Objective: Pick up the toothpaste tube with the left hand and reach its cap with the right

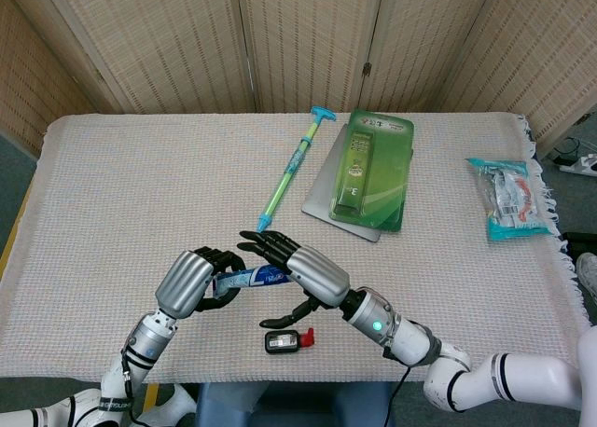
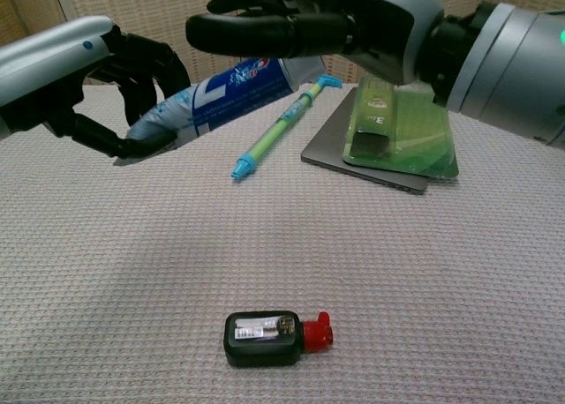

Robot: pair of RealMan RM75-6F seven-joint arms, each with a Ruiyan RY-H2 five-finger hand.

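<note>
My left hand grips the crimped end of a blue-and-white toothpaste tube and holds it above the table, cap end pointing right and slightly up. My right hand hovers over the tube's cap end. Its fingers stretch left above the tube and its thumb hangs apart below. The cap itself is hidden behind the right hand in the head view and partly hidden in the chest view, so I cannot tell whether the hand touches it.
A small black bottle with a red cap lies near the table's front edge. Further back lie a green-and-blue stick and a green package on a grey slab. A teal packet sits at the far right.
</note>
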